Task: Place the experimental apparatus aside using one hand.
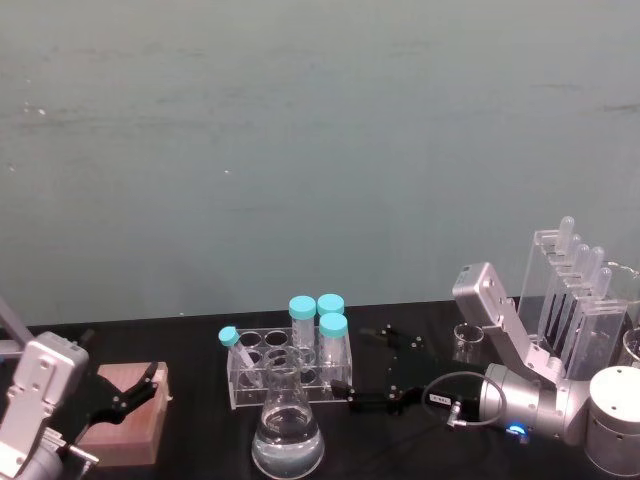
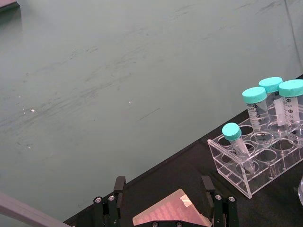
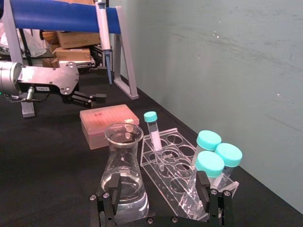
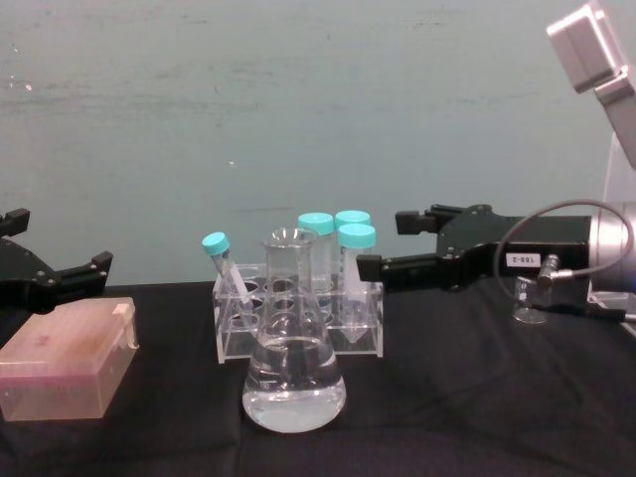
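A matt black table (image 1: 200,450) runs up to a plain, faintly scuffed teal wall (image 1: 300,150). At the far left the left gripper (image 2: 163,180) hangs with its fingers apart and empty over a pink, ribbed plastic box (image 4: 65,363). In the middle sits a clear acrylic rack (image 4: 234,333) holding teal-capped tubes (image 1: 318,310), three upright and a slimmer one tilted. Just near of it stands the conical flask (image 4: 294,383), smooth glass with clear liquid pooled in its wide base. Right of the rack, the black right gripper (image 4: 383,243) is level with the tubes, its fingers spread and holding nothing. Farther right is a small glass beaker (image 1: 468,340), then the tall acrylic stand (image 1: 575,300) of translucent pipettes.
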